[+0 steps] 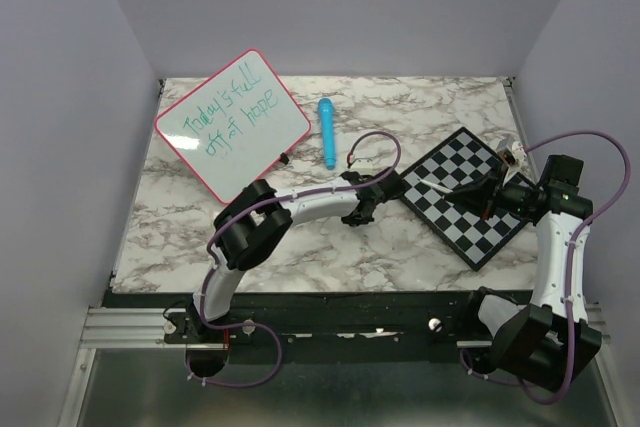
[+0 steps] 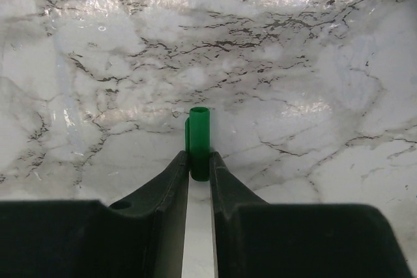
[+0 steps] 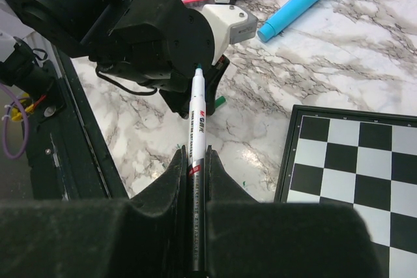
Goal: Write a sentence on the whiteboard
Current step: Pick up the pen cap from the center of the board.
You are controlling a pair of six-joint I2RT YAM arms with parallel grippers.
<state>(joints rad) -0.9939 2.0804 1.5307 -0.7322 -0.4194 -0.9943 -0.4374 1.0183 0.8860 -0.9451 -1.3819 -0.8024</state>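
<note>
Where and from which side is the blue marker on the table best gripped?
Probably mid-barrel, from straight above, closing across its width: the blue marker lies flat on the marble table, its length running near to far, with bare table on both sides.

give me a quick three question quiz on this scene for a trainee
1. Fill in: the left gripper pinches a green ____.
2. The white marker is held by: A the left gripper, B the right gripper, C nothing.
3. True or false: the whiteboard is blank.
Key: 1 cap. 2 B. 3 false, a green sentence is written on it.
</note>
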